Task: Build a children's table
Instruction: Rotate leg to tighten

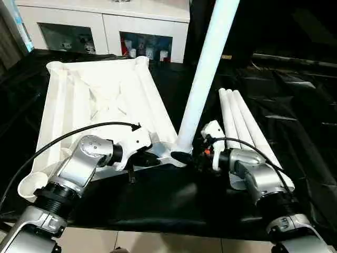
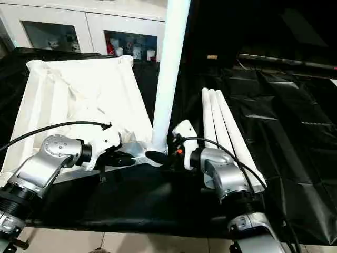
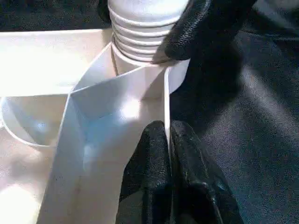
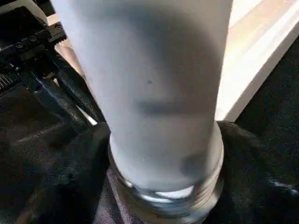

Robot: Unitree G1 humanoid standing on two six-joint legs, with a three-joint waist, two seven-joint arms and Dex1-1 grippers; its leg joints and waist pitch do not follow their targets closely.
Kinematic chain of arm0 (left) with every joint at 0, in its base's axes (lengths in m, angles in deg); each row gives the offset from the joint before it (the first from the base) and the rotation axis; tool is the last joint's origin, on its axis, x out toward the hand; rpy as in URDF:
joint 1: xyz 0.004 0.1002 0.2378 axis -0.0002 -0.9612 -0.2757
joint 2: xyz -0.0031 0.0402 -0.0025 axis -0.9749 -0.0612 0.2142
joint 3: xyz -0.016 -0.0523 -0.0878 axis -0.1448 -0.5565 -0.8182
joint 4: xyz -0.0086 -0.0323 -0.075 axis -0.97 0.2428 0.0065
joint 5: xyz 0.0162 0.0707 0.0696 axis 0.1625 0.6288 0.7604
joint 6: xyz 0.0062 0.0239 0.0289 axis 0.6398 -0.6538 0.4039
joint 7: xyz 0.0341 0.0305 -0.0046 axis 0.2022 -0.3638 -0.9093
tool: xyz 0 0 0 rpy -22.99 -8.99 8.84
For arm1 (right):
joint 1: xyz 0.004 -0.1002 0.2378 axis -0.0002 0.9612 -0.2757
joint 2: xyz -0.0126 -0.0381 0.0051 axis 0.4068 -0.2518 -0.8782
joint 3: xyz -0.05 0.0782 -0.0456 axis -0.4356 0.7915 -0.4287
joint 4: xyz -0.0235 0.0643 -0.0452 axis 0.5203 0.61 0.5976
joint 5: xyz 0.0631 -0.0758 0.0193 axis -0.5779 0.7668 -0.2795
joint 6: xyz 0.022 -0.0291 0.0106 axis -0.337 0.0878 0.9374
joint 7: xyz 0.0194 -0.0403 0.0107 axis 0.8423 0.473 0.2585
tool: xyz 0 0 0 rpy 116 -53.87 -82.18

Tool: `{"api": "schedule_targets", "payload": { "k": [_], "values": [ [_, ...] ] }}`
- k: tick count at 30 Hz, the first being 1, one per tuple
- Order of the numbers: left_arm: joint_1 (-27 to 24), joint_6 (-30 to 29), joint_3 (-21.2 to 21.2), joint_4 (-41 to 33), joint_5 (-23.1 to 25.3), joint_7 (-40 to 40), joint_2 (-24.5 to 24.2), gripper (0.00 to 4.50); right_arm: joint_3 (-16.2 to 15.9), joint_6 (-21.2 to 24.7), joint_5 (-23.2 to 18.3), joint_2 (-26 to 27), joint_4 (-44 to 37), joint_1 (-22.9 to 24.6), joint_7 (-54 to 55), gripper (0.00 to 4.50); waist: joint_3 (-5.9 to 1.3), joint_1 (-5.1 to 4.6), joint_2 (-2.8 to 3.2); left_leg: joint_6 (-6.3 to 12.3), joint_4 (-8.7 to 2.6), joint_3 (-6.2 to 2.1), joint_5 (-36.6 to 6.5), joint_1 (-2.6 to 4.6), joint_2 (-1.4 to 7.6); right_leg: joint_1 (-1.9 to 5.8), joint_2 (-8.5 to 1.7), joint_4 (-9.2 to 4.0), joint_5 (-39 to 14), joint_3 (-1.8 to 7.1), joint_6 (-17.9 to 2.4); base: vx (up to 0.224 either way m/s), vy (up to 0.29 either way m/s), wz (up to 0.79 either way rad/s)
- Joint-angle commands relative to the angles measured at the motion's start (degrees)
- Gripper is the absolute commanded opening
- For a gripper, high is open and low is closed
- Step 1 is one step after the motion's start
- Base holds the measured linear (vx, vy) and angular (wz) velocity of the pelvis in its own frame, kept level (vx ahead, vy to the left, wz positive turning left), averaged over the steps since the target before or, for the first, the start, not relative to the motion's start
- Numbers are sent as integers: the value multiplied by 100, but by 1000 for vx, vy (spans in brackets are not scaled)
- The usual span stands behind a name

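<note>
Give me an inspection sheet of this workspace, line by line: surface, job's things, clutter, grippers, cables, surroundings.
Surface: black sheet, creased, covering the work area.
Job's things: table top lying underside up; one leg standing in its near corner socket, threads partly showing; three spare legs side by side to the right.
Clutter: nothing seen.
Grippers: left gripper shut on the top's edge rib by the socket; right gripper around the leg's base, grip unclear.
Cables: black cable looping over each forearm.
Surroundings: white cabinet behind, small items on shelves.
</note>
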Motion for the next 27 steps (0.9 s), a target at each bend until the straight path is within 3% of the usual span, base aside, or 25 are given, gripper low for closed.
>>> {"api": "schedule_targets", "payload": {
  "k": [1,11,13,15,17,18,19,23,27],
  "values": [
    [-80,-60,135,-94,71,90,-49,0,20,39,-52,-27,21,54,-27,301,-383,-10,75,69,-358,20,-835,69,85,318,-327,-347,-24,161,-1353,0,0,0],
    [-88,-131,113,-47,88,-104,69,0,106,73,25,121,270,165,443,284,-375,-13,89,17,-369,19,-913,79,88,304,-329,-361,-154,162,-1333,0,0,0],
    [-66,-170,91,5,107,-227,141,0,125,63,101,175,402,174,686,284,-331,-32,98,-73,-403,8,-1284,95,86,286,-337,-426,-753,162,-1252,0,0,0],
    [3,-251,69,121,161,-473,298,0,107,30,249,288,607,196,1082,284,-279,-56,97,-211,-442,-15,-1823,139,89,244,-357,-517,-1721,172,-1067,0,0,0],
    [153,-419,50,359,315,-971,564,0,155,15,381,508,952,99,1738,284,-273,-70,94,-260,-449,-29,-1981,153,84,232,-362,-551,-2105,181,-954,0,0,0],
    [262,-519,42,527,420,-1308,745,0,227,22,444,671,1199,-10,2246,283,-267,-110,98,-331,-458,-49,-2117,179,72,180,-356,-588,-2404,180,-855,0,0,0],
    [403,-707,-13,727,506,-1766,1004,0,378,59,434,890,1505,-181,2876,283,-270,-120,113,-371,-458,-63,-2175,187,72,175,-363,-587,-2511,174,-825,0,0,0],
    [585,-1098,9,859,605,-2343,1488,0,757,-6,200,1362,2056,-582,3912,283,-286,-199,82,-341,-456,-95,-2347,159,56,154,-364,-637,-2800,150,-648,0,0,0],
    [669,-1251,54,873,729,-2600,1754,0,693,-238,290,1650,2365,-835,4195,283,-297,-199,80,-256,-448,-94,-2404,151,43,127,-344,-649,-2648,145,-598,0,0,0]
  ]
}}
